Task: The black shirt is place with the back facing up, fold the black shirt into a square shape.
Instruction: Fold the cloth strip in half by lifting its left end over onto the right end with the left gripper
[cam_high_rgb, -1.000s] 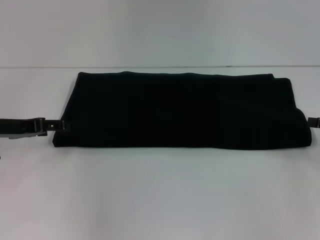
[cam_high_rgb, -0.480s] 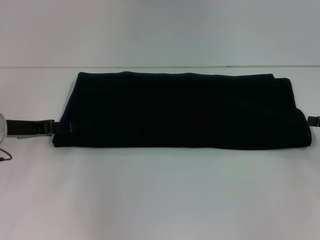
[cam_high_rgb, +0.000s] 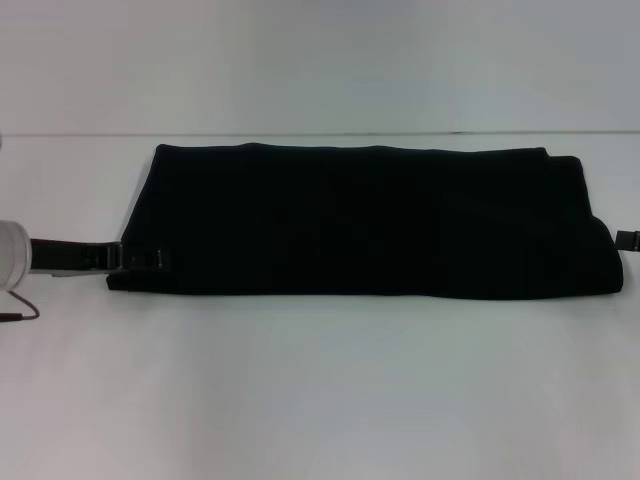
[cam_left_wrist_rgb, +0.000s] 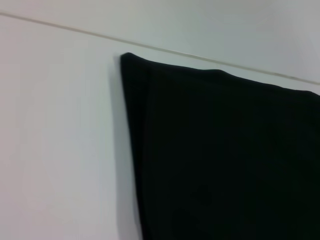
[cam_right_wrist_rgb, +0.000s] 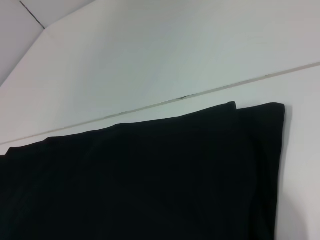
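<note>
The black shirt (cam_high_rgb: 370, 225) lies flat on the white table (cam_high_rgb: 320, 390) as a long folded band, wider than it is deep. My left gripper (cam_high_rgb: 145, 260) reaches in low from the left, and its tip overlaps the shirt's near left corner. Only the tip of my right gripper (cam_high_rgb: 628, 240) shows at the right edge of the head view, just beside the shirt's right end. The left wrist view shows the shirt (cam_left_wrist_rgb: 225, 160) with its far left corner. In the right wrist view the shirt (cam_right_wrist_rgb: 150, 180) shows its far right corner with two stacked layers.
A thin seam (cam_high_rgb: 320, 134) runs across the table behind the shirt. A dark cable (cam_high_rgb: 18, 312) hangs in a loop below my left arm at the left edge. Bare white table lies in front of the shirt.
My left gripper has slid to the right, from just outside the shirt's left edge to over its near left corner. The shirt and the right gripper have not moved.
</note>
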